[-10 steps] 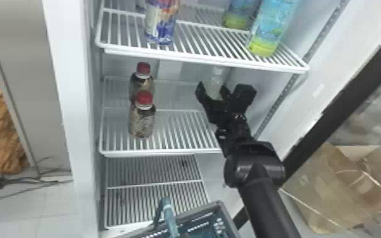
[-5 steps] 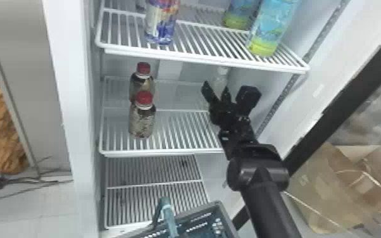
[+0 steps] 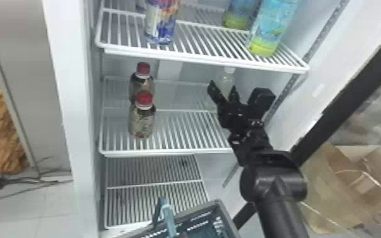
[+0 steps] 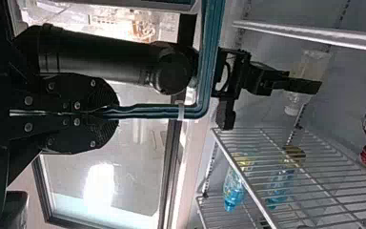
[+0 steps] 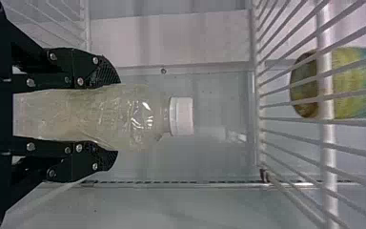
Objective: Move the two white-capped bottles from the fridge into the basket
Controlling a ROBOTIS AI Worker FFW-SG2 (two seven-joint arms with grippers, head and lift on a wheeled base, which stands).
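Note:
In the head view my right gripper [image 3: 222, 87] is at the right side of the fridge's middle level, shut on a clear, white-capped bottle [image 3: 227, 77]. The right wrist view has the bottle [image 5: 128, 114] between both fingers of the right gripper [image 5: 116, 117], its white cap beyond their tips. From the left wrist view the same bottle [image 4: 315, 67] is visible past the right arm. The left gripper [image 4: 116, 113] is shut on the teal handle [image 4: 147, 112] of the basket. At the bottom of the head view stands the grey basket [image 3: 220, 205] with its handle [image 3: 167, 216].
Two red-capped bottles [image 3: 142, 122] stand on the middle shelf [image 3: 180, 133], left of the right gripper. The upper shelf [image 3: 205, 39] holds a blue-and-red container [image 3: 161, 23] and blue-green bottles [image 3: 270, 28]. The fridge door's dark frame [image 3: 335, 104] slants along the right.
My right gripper has moved a little to the right, and the white-capped bottle has moved with it; its fingers look closer together than a second ago. The basket has hardly moved.

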